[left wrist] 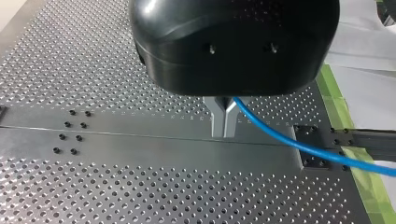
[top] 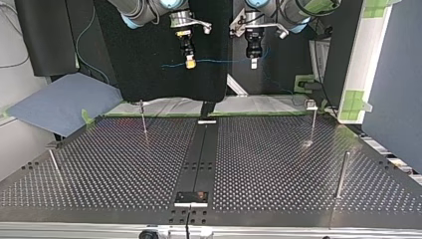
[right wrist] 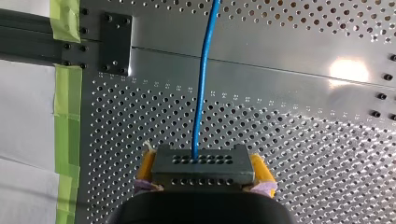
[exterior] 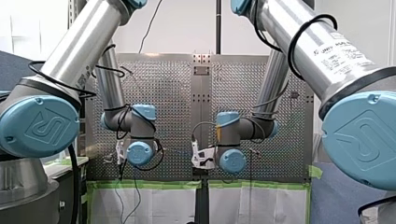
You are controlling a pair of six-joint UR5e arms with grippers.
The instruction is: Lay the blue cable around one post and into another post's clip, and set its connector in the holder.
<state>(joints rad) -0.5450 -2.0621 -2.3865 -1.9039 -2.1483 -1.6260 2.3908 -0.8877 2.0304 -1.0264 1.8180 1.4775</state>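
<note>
My left gripper (left wrist: 223, 130) has its metal fingers pressed together on the blue cable (left wrist: 289, 140). The cable comes out by the base of the fingers and runs off to one side above the perforated table (top: 273, 164), not touching it. My right gripper (right wrist: 204, 161) pinches the connector (right wrist: 203, 176), a dark block with rows of small holes, between its two yellow pads. The cable leaves the middle of the block and runs straight ahead of the gripper.

In the top view both grippers hang side by side, high over the table's far edge. My right is at the view's left and my left at its right, and the cable is stretched almost level between them.

There is one cable, one connector and two grippers. Four posts (top: 144, 119) stand on the table, two far and two near, one of each at the left and the right. The far right one carries a small block at its top, possibly a clip. A dark plate (top: 191, 197) sits on the centre strip at the near edge.
</note>
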